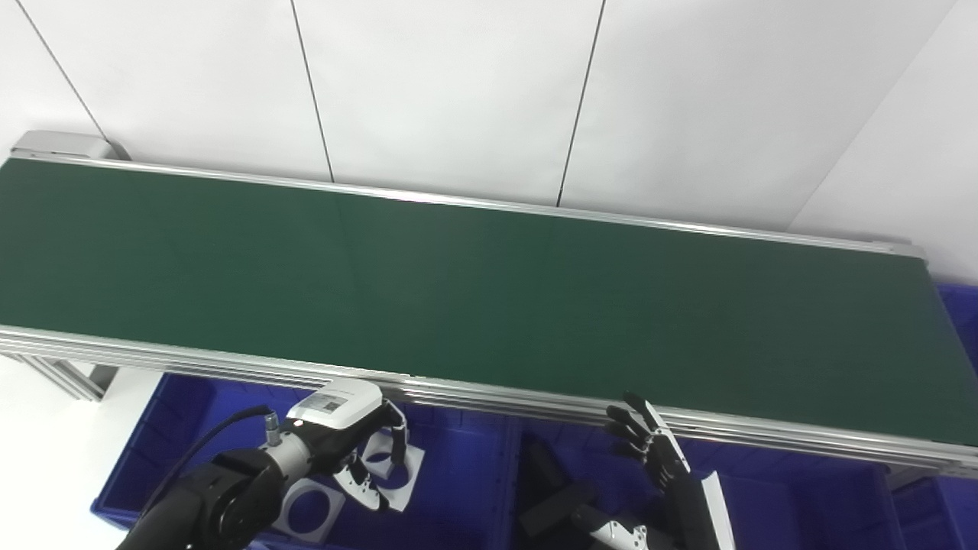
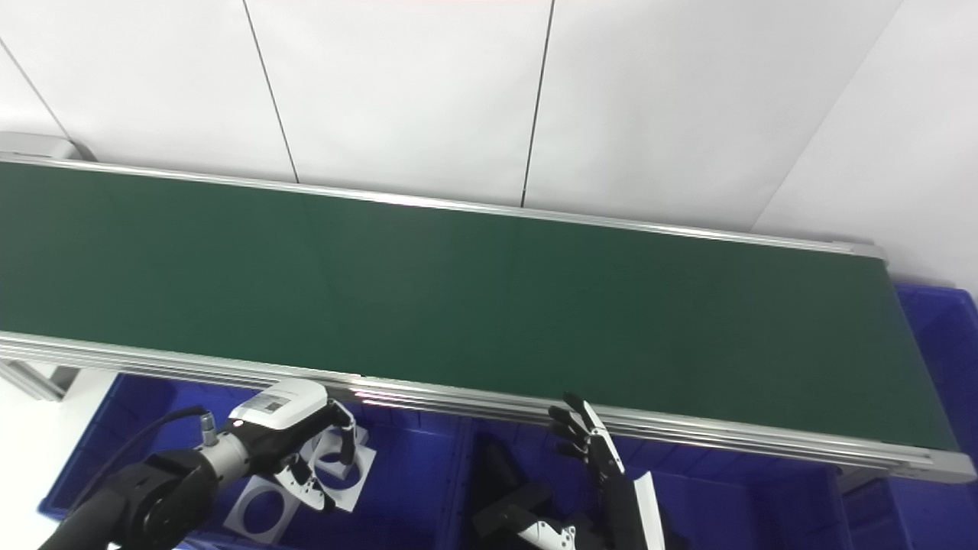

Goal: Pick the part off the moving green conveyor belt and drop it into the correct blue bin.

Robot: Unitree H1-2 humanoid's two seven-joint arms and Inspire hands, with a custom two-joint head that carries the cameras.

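We are looking down on the belt point(image 1: 489, 298), a long dark green strip running across the view between silver rails. Its surface is showing bare along the whole visible length; we are seeing no part riding on it.

Below the near rail, blue bins are sitting side by side. The left bin point(image 1: 458, 489) is holding white square plates with round holes: one plate point(image 1: 309, 512) is lying flat near the bin's front, and a second plate point(image 1: 393, 470) is sitting just beyond it, under the left robot hand point(image 1: 359, 447).

The left robot hand is hovering over the left bin, just below the near rail, palm down with fingers curled downward and apart. Its fingertips are hanging around the second plate, but we cannot tell whether they are touching or gripping it or merely above it.

The right robot hand point(image 1: 649, 443) is standing upright in front of the near rail, over the middle bin point(image 2: 688, 496), fingers spread and pointing up, holding nothing. Dark parts point(image 1: 546, 496) are lying in that middle bin, to the left of the right arm; their shape is too dim to make out.

A further blue bin point(image 2: 940, 336) is showing at the belt's right end.
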